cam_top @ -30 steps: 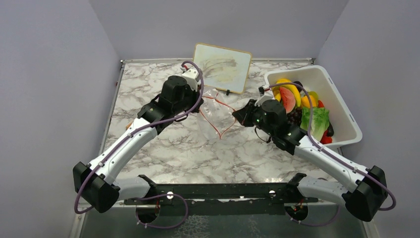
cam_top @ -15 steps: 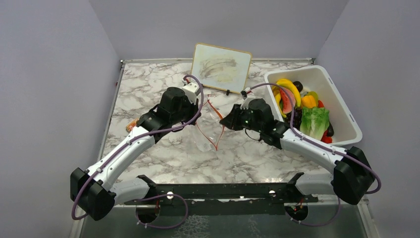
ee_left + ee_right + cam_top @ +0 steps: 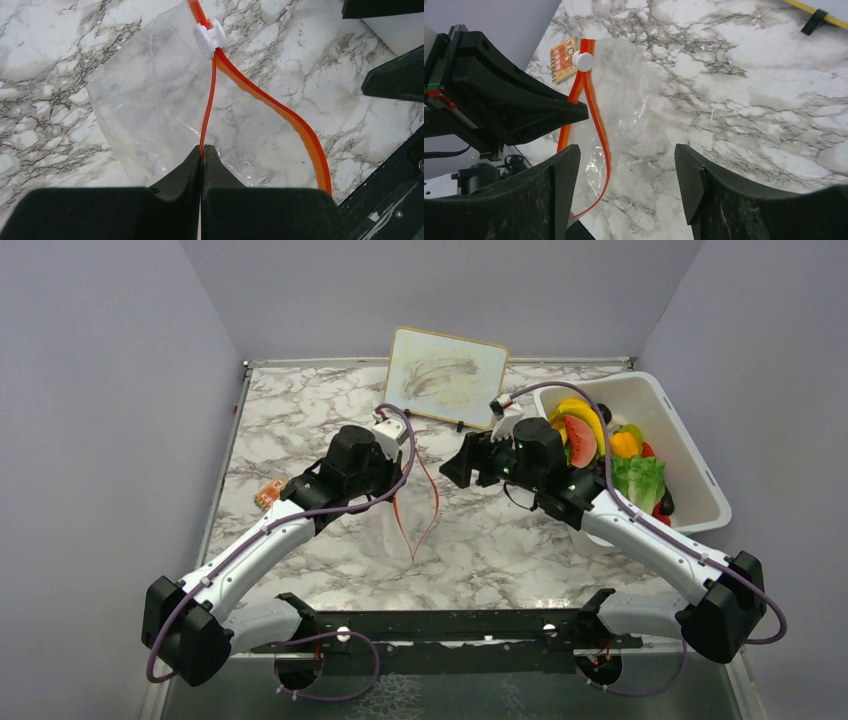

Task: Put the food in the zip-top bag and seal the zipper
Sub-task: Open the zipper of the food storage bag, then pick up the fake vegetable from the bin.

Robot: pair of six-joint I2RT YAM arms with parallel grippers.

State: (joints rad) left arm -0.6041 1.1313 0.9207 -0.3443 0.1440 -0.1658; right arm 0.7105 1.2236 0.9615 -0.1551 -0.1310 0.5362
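The clear zip-top bag (image 3: 150, 100) hangs from my left gripper (image 3: 202, 150), which is shut on one side of the red-orange zipper (image 3: 280, 115). The zipper's other side bows away, so the mouth gapes in a narrow loop below the white slider (image 3: 210, 37). My right gripper (image 3: 624, 155) stands open just right of the bag (image 3: 624, 85), with nothing between its fingers. From above, the left gripper (image 3: 400, 475) and right gripper (image 3: 458, 465) face each other across the zipper (image 3: 432, 510). The food lies in the white tub (image 3: 690, 440): banana (image 3: 585, 415), lettuce (image 3: 640, 480), orange pepper (image 3: 622, 443).
A framed board (image 3: 447, 375) leans against the back wall behind the grippers. A small orange patterned card (image 3: 267, 494) lies near the table's left edge. Grey walls close in the marble table (image 3: 300, 410) on three sides.
My right gripper has let go of the bag's mouth and opened. The bag swung toward the left arm, and its mouth narrowed to a slim loop.
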